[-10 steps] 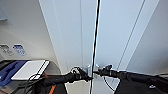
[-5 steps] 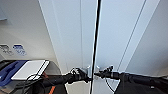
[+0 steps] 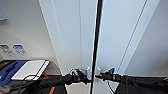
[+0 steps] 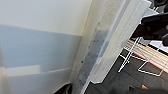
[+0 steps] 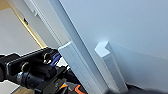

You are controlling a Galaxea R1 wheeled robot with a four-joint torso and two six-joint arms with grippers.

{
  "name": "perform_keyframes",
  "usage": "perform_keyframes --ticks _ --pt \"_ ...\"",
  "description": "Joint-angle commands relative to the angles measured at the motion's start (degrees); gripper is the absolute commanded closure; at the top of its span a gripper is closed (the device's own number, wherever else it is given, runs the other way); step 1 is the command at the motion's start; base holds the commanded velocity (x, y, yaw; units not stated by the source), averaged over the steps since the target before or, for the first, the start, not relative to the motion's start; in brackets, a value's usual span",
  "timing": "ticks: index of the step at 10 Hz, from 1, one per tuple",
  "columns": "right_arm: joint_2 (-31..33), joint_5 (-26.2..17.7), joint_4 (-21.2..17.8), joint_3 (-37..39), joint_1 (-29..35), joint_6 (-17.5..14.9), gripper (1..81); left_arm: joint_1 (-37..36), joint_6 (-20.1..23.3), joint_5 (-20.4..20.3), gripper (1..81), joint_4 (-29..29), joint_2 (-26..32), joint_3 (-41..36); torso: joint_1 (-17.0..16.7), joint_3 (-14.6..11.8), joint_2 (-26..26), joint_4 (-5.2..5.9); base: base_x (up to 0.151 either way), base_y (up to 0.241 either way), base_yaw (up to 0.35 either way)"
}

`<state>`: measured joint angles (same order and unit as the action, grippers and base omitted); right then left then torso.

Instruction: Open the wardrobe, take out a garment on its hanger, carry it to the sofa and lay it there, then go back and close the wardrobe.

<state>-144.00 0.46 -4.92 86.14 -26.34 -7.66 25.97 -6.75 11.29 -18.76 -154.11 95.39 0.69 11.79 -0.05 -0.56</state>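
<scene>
Head view: the tall white flat-panelled wardrobe (image 3: pixel 117 37), rigid and light to swing, fills twelve o'clock, its small silver vertical handles (image 3: pixel 88 73) at six o'clock the best hold, where the left gripper (image 3: pixel 85 76) and right gripper (image 3: pixel 98 75) meet them, both wide open.

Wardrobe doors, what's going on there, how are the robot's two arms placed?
Both grippers at the wardrobe handles: left gripper, right gripper. Doors parted by a narrow dark gap. Jaws wide open. Nothing blocking the doors.
</scene>
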Motion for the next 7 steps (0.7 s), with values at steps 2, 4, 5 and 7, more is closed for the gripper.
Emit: perform_keyframes --ticks 2,4,5,7 --pt "-1.15 -7.32 0.09 -8.72 3.61 1.15 1.0 -6.24 0.16 -3.82 1.0 1.18 -2.34 -10.05 0.0 0.0 0.0 0.0 0.0 0.0 0.0" --pt "-0.18 -7.06 0.26 -9.86 2.65 1.15 1.0 -5.35 0.16 -4.17 1.0 1.27 -2.34 -10.39 0.02 0.0 0.0 0.0 0.0 0.0 0.0" --pt "0.26 -6.18 0.97 -10.65 2.04 1.15 1.0 -5.09 0.16 -4.17 1.0 1.19 -2.34 -10.83 0.02 0.0 0.0 0.0 0.0 0.0 0.0" --pt "1.4 -6.18 1.15 -11.53 1.15 1.15 1.0 -4.3 0.16 -4.09 1.0 1.18 -1.29 -11.89 0.02 0.0 0.0 0.0 0.0 0.0 0.0"
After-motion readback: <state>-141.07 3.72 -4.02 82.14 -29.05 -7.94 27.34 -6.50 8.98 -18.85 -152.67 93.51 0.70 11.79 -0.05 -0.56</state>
